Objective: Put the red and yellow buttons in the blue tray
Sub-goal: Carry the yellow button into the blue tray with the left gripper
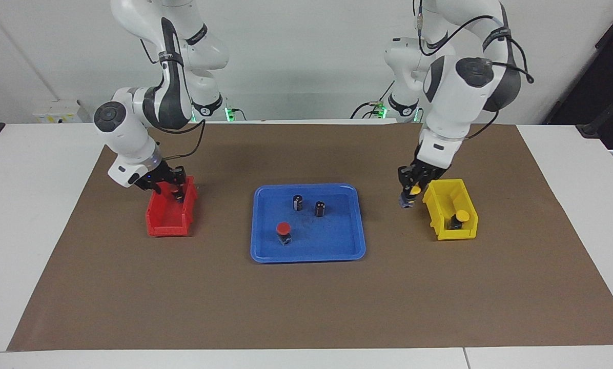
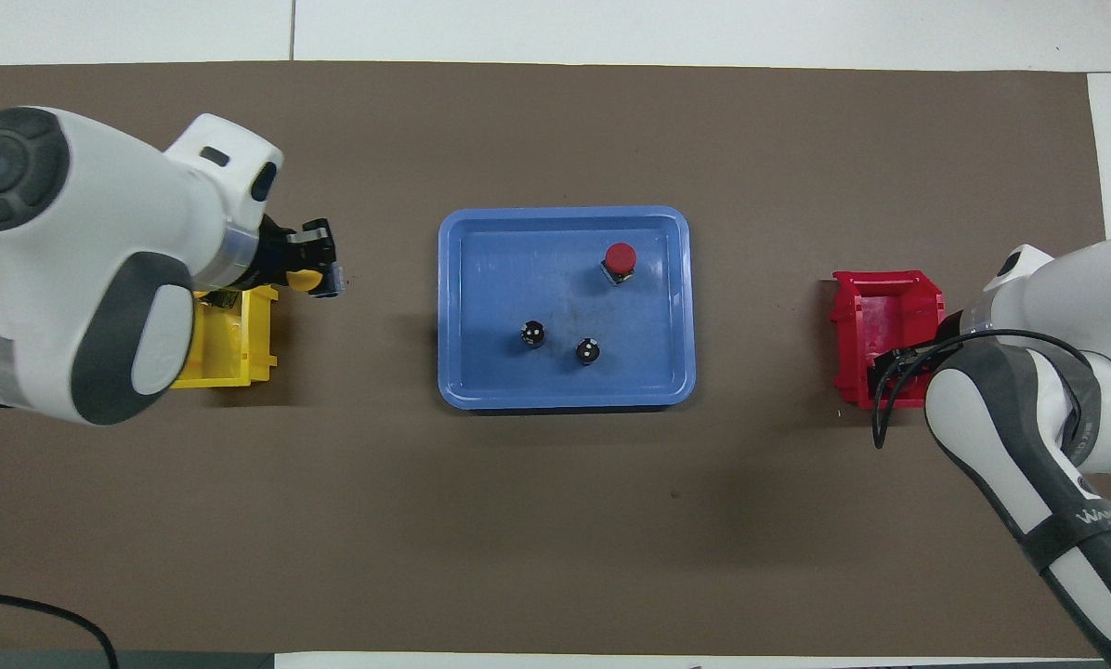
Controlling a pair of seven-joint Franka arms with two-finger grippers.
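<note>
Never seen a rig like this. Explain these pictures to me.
Two white robot arms work at a table. One picture faces them from across it; the other looks down from above them. On the brown mat lies a blue tray holding a red button and two dark cylinders. The left end effector is shut on a yellow button, up between the yellow bin and the tray. Another yellow button sits in that bin. The right end effector is at the red bin.
</note>
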